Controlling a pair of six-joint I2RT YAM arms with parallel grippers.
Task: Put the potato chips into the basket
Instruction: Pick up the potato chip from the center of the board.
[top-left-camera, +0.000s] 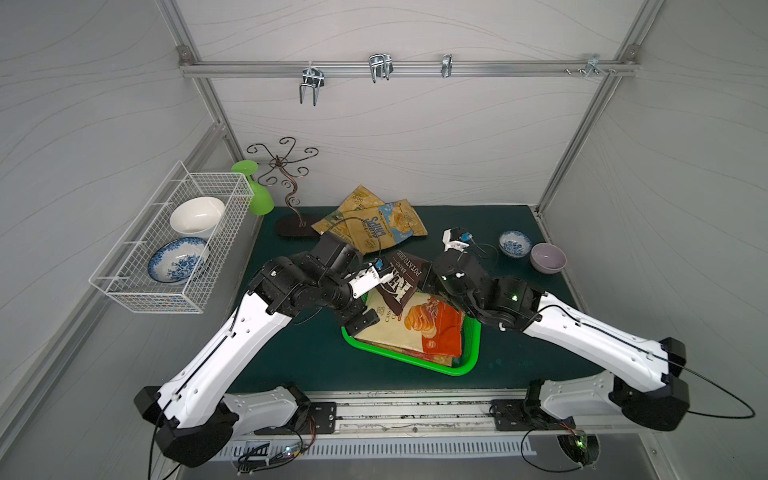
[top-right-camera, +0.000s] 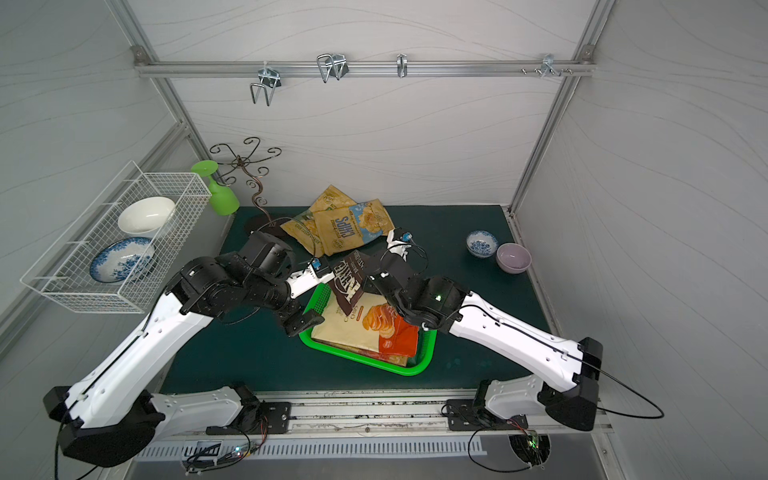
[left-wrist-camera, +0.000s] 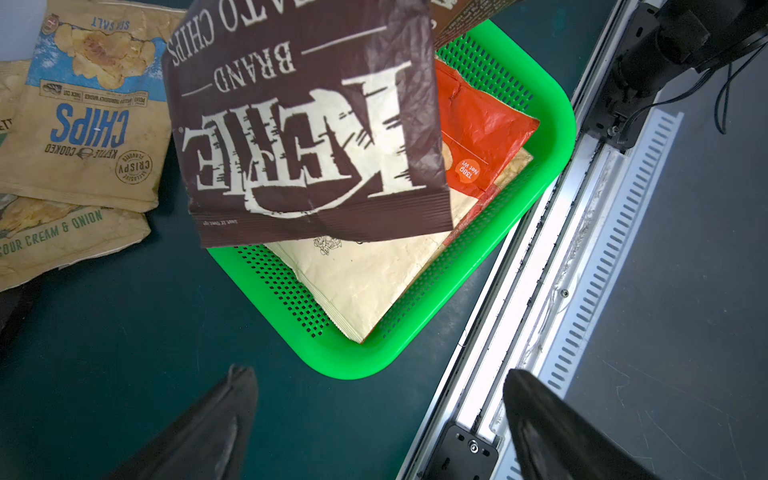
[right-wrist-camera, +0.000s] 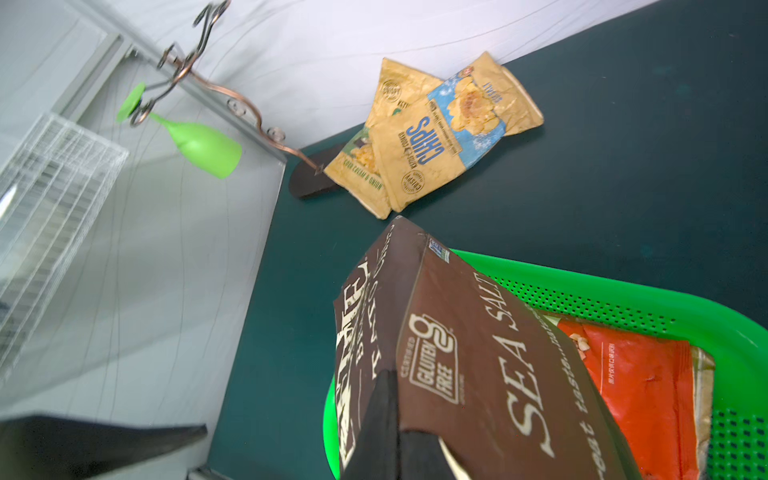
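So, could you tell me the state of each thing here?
left gripper, open, empty.
right gripper, shut on the Kettle bag.
Kettle bag, lifted, tilted, partly over the basket.
basket, partly filled with stacked bags.
tan CHIPS bags, overlapping on the mat, outside the basket.
green goblet, hanging tilted from the stand.
blue-patterned bowl, purple bowl, upright, empty.

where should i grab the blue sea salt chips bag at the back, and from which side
Probably its long edge facing the basket, pinched from above. The sea salt bag lies flat on top of the other tan bags, and that edge borders bare mat, so a pincer can take it alone.
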